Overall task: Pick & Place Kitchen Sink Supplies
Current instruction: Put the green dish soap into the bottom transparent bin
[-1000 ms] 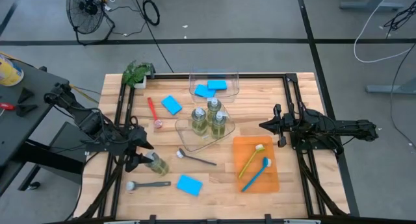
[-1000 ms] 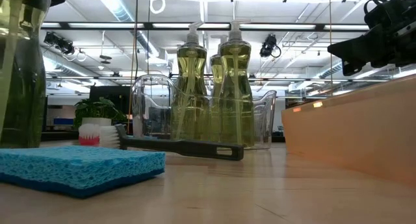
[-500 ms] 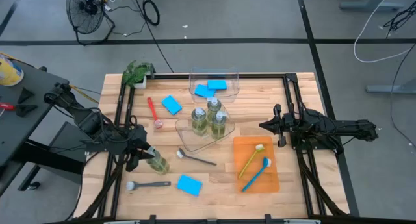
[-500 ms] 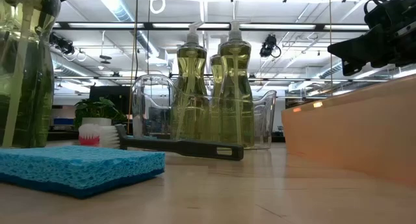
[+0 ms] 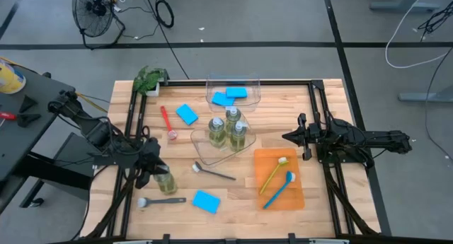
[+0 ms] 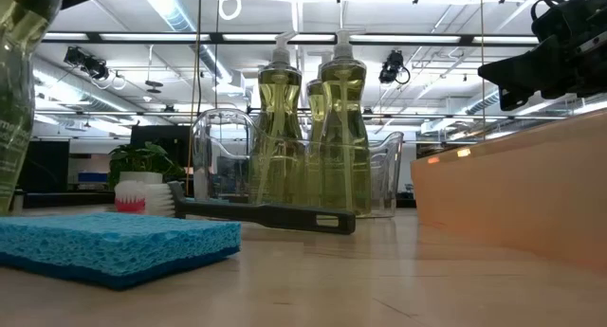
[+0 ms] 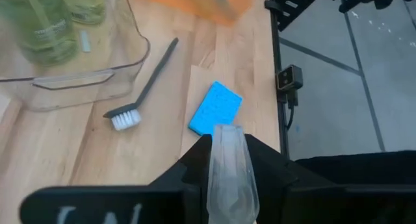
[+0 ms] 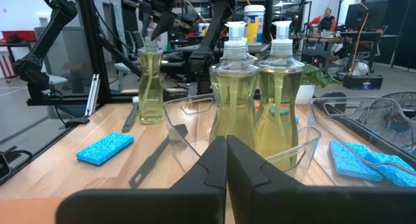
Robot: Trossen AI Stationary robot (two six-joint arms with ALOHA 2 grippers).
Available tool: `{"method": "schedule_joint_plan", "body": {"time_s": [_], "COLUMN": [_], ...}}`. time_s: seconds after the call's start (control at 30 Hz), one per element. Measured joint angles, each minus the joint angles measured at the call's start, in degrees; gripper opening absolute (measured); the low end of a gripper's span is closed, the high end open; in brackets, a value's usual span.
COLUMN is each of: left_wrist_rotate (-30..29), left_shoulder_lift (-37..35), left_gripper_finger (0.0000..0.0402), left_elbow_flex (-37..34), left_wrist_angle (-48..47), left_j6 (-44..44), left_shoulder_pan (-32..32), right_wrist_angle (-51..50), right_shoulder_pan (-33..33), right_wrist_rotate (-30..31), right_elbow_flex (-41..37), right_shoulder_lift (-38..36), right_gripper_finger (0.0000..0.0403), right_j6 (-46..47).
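Left gripper (image 5: 154, 175) clamped on pump bottle (image 5: 164, 180); right gripper (image 5: 289, 137) closed, empty.

surface layout seen from above, with both arms at its sides

the left tool (image 5: 157, 172) sits at the surface's (image 5: 241, 208) left front, around a pump bottle (image 5: 165, 180); a brush (image 5: 161, 200) and a sponge (image 5: 206, 201) lie in front of it. three more bottles (image 5: 228, 129) stand in the middle bin (image 5: 200, 146), another brush (image 5: 214, 173) just before it. the rear bin (image 5: 233, 83) holds two sponges (image 5: 231, 95). the tray (image 5: 265, 159), right of centre, carries two brushes (image 5: 276, 180), with the right tool (image 5: 290, 137) just behind it. a plant (image 5: 148, 79) sits at the left rear corner.
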Motion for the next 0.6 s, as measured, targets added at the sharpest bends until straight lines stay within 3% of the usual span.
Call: {"method": "schedule_joint_plan", "body": {"time_s": [0.3, 0.6], "left_wrist_rotate": [0.05, -4.67], "left_shoulder_lift": [0.14, 0.09], "left_gripper_finger": [0.0075, 0.0075], "left_elbow_flex": [1.61, 7.57], "left_wrist_angle": [-1.05, -5.49], "left_j6": [-0.24, 6.24], "left_shoulder_pan": [-0.01, 0.15], "right_wrist_angle": [0.0, 0.0], "right_shoulder_pan": [0.0, 0.0], "right_wrist_rotate": [0.01, 0.01], "right_elbow_flex": [-0.01, -0.01], "right_shoulder_lift": [0.0, -0.01], "right_gripper_finger": [0.0007, 0.0007], "right_j6": [0.0, 0.01]}}
